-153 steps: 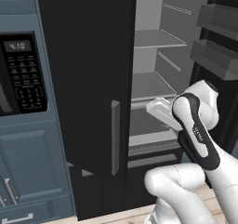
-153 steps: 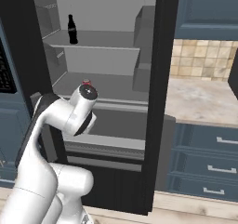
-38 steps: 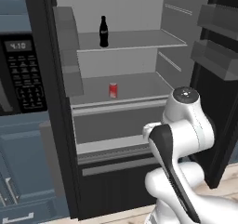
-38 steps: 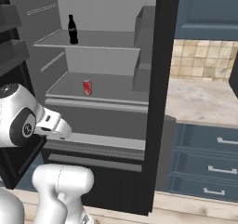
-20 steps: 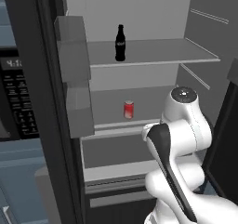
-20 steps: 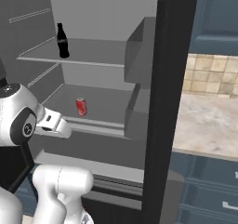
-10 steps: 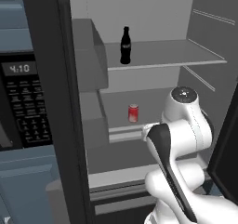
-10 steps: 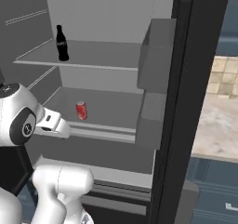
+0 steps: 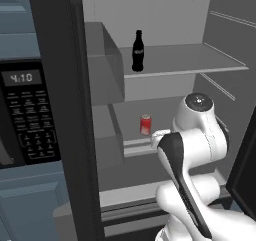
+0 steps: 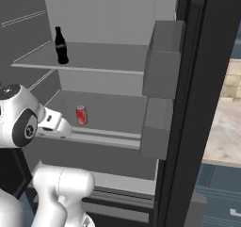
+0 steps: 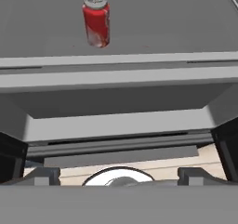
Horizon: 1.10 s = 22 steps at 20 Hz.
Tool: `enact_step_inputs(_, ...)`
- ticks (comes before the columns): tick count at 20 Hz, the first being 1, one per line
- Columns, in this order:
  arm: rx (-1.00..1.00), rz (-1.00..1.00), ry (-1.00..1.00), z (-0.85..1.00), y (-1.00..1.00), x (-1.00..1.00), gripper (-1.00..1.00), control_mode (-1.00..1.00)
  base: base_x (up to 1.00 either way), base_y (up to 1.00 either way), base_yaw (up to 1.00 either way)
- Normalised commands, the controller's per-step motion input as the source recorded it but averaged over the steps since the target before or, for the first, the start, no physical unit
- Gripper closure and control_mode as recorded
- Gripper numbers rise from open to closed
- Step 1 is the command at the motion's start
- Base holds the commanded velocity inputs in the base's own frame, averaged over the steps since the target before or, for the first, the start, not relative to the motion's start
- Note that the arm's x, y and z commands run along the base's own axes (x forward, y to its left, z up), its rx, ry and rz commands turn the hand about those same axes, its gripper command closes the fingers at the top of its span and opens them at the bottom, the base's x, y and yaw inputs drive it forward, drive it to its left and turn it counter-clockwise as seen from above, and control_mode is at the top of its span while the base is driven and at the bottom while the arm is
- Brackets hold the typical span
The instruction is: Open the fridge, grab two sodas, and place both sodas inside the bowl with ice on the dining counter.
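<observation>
The fridge (image 9: 56, 85) stands open, its grey shelves bare to view. One red soda (image 9: 145, 124) stands upright on the middle shelf, near its front edge; it shows too in the right base view (image 10: 81, 115). In the hand view the soda (image 11: 96, 21) is ahead of my gripper (image 11: 119, 175) and above it in the frame, well apart from it. The gripper is open, its dark fingertips (image 11: 44, 174) spread wide with nothing between them. My hand hovers in front of the shelf's front lip, below the can's level. The bowl and the dining counter are out of view.
A black bottle (image 9: 138, 50) stands on the upper shelf. Grey door bins (image 10: 162, 59) hang on the right door, others (image 9: 102, 60) on the left door. A microwave (image 9: 25, 115) sits left of the fridge. A grey drawer front (image 11: 116, 107) lies below the soda's shelf.
Both base views have shifted and closed in on the fridge interior, so the base has moved. The arm holds the same pose, and the gripper stays open. The soda stands where it was.
</observation>
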Motion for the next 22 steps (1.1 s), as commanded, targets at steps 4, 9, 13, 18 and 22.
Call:
enact_step_inputs(4, 0.08, 0.16, -0.47, -0.51, 0.00, 0.08, -1.00, -1.00, 0.00, 0.00, 0.00)
enact_step_inputs(9, 0.03, 0.12, -0.38, -0.49, 0.00, 0.15, -1.00, -1.00, 0.00, 0.00, 0.00)
enact_step_inputs(13, 0.00, 0.08, -0.24, -0.65, 0.00, 0.26, -1.00, -1.00, 0.00, 0.00, 0.00)
enact_step_inputs(18, 0.00, 0.10, -0.14, -0.71, 0.00, 0.33, -1.00, -1.00, 0.00, 0.00, 0.00)
enact_step_inputs(22, 0.00, 0.11, -0.17, -0.75, 0.00, 0.28, -1.00, -1.00, 0.00, 0.00, 0.00)
